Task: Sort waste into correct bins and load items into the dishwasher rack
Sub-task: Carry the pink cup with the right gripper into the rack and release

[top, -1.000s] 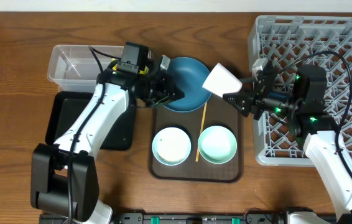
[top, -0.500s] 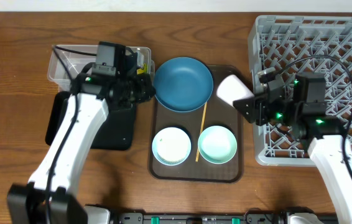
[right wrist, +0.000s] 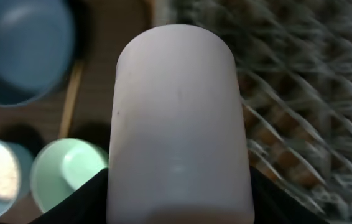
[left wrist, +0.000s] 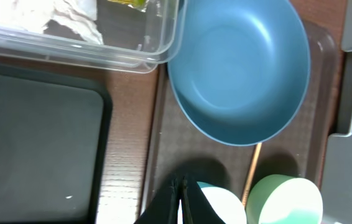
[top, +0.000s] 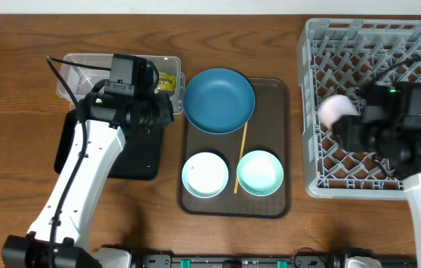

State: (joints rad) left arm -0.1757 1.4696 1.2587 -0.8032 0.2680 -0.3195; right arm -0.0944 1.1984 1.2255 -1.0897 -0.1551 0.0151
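The right fingers (right wrist: 84,203), partly open around the small pink cup (top: 336,110), have carried it from over the flat brown serving tray (top: 274,95) to above the big grey lattice dishwasher rack (top: 389,45), so it is probably ready to set down. The left fingers (left wrist: 173,203), closed and empty, have drawn back from the large dark blue bowl (top: 219,100) toward the clear rectangular plastic tub (top: 84,74). The brown wooden counter (top: 17,149) nearly fills the overhead view, and only a thin white strip shows beyond it.

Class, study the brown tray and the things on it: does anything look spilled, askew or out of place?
One thing stands out: on the brown tray, the left small bowl holds a heap of white rice, while the right small bowl beside it is clean. Nothing looks spilled or tipped.
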